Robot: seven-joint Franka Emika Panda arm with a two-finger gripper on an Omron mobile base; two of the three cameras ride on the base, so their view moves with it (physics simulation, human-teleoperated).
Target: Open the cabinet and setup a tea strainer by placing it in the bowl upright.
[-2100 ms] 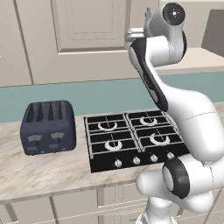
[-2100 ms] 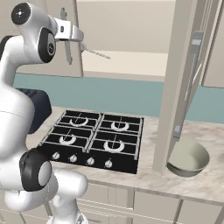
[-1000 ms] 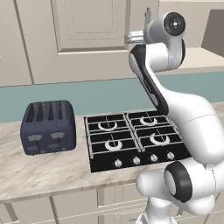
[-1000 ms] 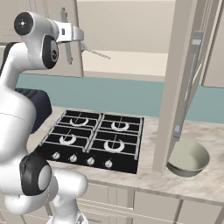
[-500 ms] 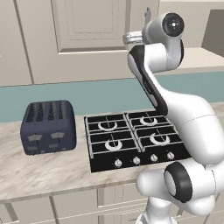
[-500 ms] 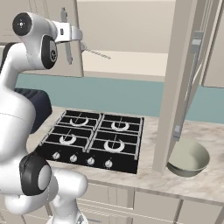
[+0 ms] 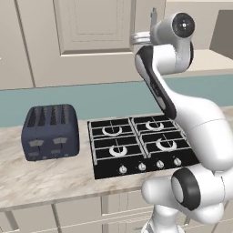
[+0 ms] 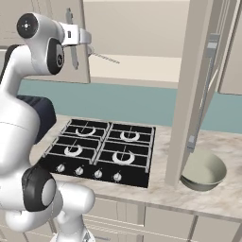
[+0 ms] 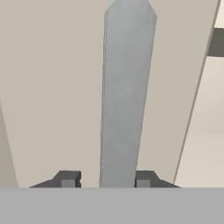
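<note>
Raised high from the base, elbow bent, with the gripper level at the cabinet, fingertips spread apart either side of the silver bar handle and not yet clamped on it. Right door swung open edge-on, beside the bowl on the counter. Barely legible on the shelf: the tea strainer, a thin wire.

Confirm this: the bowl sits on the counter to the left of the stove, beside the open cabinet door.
Wrong side. The right base view shows the bowl on the counter to the right of the stove, beside the open cabinet door. A toaster stands left of the stove.
</note>
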